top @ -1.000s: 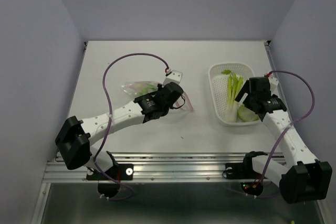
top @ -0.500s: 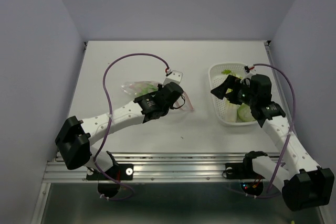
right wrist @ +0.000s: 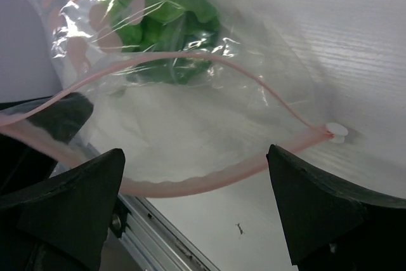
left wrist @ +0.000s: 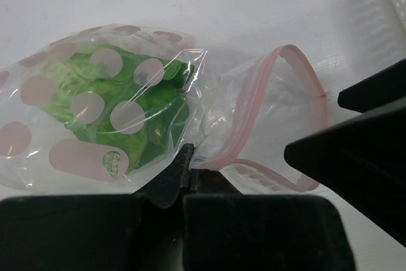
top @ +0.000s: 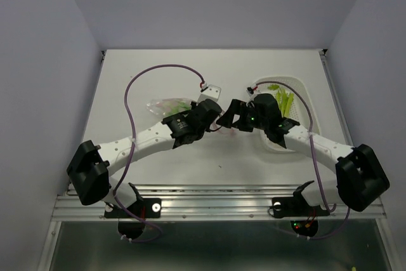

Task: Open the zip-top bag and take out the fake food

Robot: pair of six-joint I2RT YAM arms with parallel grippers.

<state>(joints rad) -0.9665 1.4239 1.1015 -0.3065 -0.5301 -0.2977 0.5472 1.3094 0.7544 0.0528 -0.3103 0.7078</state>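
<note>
L gripper (left wrist: 186, 157) clamping zip-top bag (left wrist: 266, 99) lip, bag lying just beside white tray (top: 283, 79), fake food (left wrist: 158, 125) sitting deep inside; R gripper (right wrist: 196, 211) hanging wide apart at mouth, risking snagging film & pulling lip free.

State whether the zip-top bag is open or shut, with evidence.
Open: the zip-top bag's pink zip strip gapes in a wide loop; a green leafy piece lies inside.

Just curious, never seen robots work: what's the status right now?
Left gripper jaws pinching zip-top bag rim. Right gripper jaws open at mouth. Green fake food still inside. Nothing blocking.
</note>
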